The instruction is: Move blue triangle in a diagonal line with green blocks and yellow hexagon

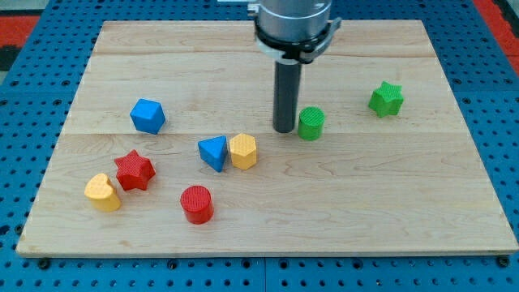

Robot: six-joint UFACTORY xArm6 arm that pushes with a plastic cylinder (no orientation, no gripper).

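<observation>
The rod of the arm comes down from the view's top, and its lower end, the tip (285, 129), rests on the table (405, 203) just beside the green cylinder (310, 123), on that block's left side in the view; whether it touches the cylinder cannot be told. The arm has no end effector that opens or shuts, only this straight rod, so nothing is held. The blue triangle (213, 152) lies near the middle of the table, lower and to the view's left of the tip, and it touches the yellow hexagon (243, 151) on its right. The green star (387, 99) is far to the view's upper right. The hexagon, the cylinder and the star already make a rough line that rises toward the view's right. The triangle seems only a little above the lower-left continuation of this line, so the step in hand looks like the approach to it. The next move probably needs the tip to go around to the triangle's upper side and push it gently down, without disturbing the hexagon. The blue cube (147, 116), red star (134, 170), yellow heart (102, 192) and red cylinder (196, 203) are apart from this work. No brand, label or writing can be read.
</observation>
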